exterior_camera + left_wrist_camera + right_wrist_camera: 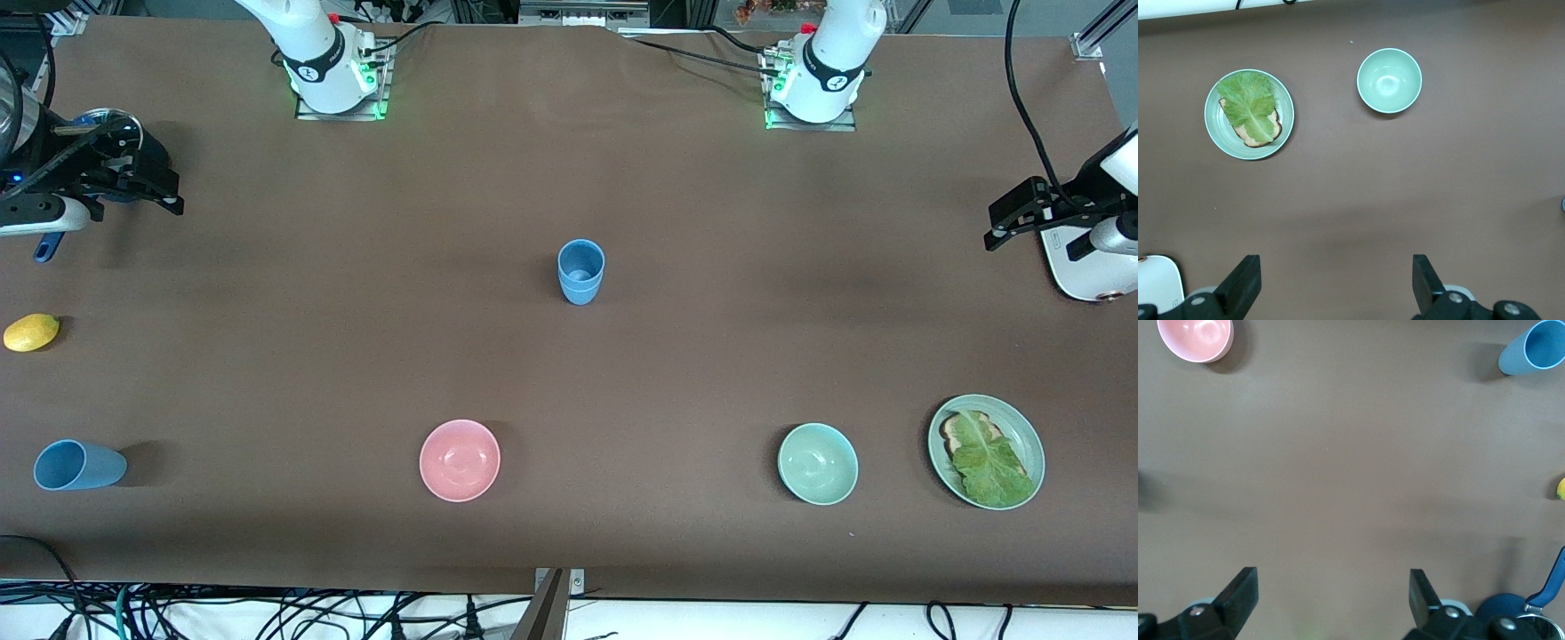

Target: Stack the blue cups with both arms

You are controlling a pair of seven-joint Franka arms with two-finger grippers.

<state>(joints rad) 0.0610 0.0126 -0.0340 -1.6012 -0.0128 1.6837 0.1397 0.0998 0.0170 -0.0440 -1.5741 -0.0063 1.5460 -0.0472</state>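
While one blue stack [581, 272] stands upright mid-table, showing a seam that reads as one cup nested in another, a lone blue cup [78, 465] sits near the front camera at the right arm's end, apart from the rest. Judged from this: part stacked, one cup left to join, though the seam isn't certain. Left gripper [1337, 283] hangs over bare table at the left arm's end, fingers wide apart, w/ nothing between them. Right gripper [1333, 600] hangs over the right arm's end, likewise spread wide, holding nothing. Surface: brown cloth table [711, 267], w/ pink bowl [460, 460], green bowl [817, 463], plate [1029, 433] of lettuce on toast, lemon [31, 332]. Room aplenty between items.
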